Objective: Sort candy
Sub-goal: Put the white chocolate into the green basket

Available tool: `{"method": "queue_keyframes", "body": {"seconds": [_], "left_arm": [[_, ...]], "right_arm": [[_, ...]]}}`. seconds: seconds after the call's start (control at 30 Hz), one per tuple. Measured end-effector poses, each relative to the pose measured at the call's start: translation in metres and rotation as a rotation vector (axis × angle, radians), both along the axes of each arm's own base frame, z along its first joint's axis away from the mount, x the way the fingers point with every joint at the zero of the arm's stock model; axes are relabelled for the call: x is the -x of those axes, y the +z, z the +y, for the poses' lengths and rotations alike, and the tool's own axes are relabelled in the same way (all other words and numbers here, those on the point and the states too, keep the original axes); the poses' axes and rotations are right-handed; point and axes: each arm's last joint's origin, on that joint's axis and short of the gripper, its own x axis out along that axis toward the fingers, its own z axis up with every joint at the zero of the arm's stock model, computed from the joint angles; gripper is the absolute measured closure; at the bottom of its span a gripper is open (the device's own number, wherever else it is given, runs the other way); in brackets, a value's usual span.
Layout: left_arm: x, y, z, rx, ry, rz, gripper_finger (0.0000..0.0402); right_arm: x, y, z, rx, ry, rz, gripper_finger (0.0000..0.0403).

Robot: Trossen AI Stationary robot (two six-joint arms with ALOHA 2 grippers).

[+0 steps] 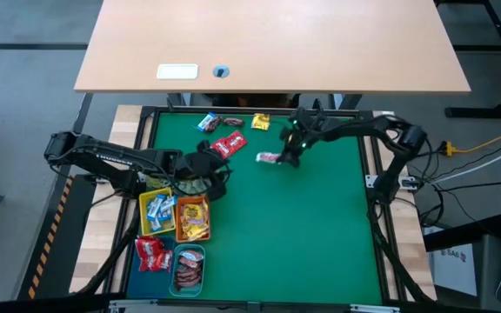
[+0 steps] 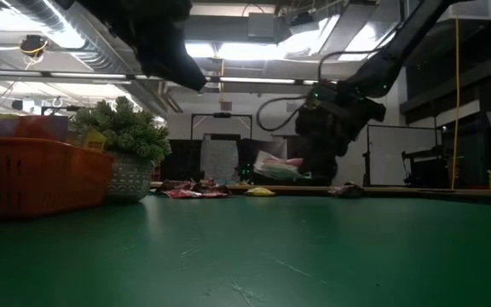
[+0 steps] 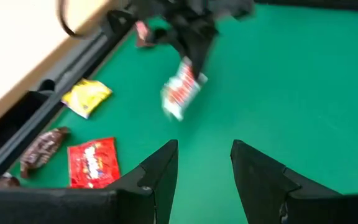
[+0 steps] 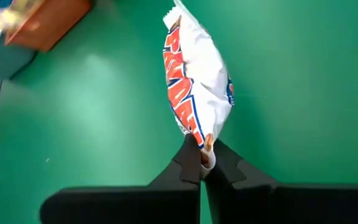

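dangling by one crimped end, the white-and-red candy packet looks light, soft and a bit slick, so a pinch on the flat sealed edge seems the safest hold. the right gripper has its fingers pressed together on that end seam, and the packet hangs above the green table, near the far side. the left gripper stands spread and empty over the open mat. other candy lies loose near the far edge.

You see a glossy, crinkled white wrapper pinched in the right gripper, whose fingers look matt black plastic. The green mat looks felt-like and matt; the desk beyond is smooth pale wood.
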Motion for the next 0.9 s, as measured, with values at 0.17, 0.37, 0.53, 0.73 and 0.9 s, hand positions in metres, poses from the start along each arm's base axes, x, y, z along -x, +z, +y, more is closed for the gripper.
{"method": "queue_keyframes", "body": {"seconds": [0.17,0.37,0.53,0.73,0.9], "left_arm": [[-0.002,0.003,0.001,-0.012,0.021,-0.037,0.0257],[-0.002,0.003,0.000,0.040,0.019,-0.053,0.0257],[-0.002,0.002,-0.003,0.108,-0.048,-0.049,0.0257],[-0.002,0.001,-0.005,0.147,-0.102,-0.038,0.0257],[-0.002,0.001,-0.005,0.147,-0.102,-0.037,0.0257]], "right_arm": [[-0.027,0.004,0.039,0.096,0.107,-0.051,0.0400],[-0.058,0.019,0.079,0.282,0.115,-0.141,0.0399],[-0.079,0.041,0.103,0.373,0.120,-0.215,0.0401],[-0.093,0.063,0.116,0.404,0.142,-0.291,0.0401],[-0.097,0.071,0.126,0.407,0.193,-0.329,0.0402]]}}
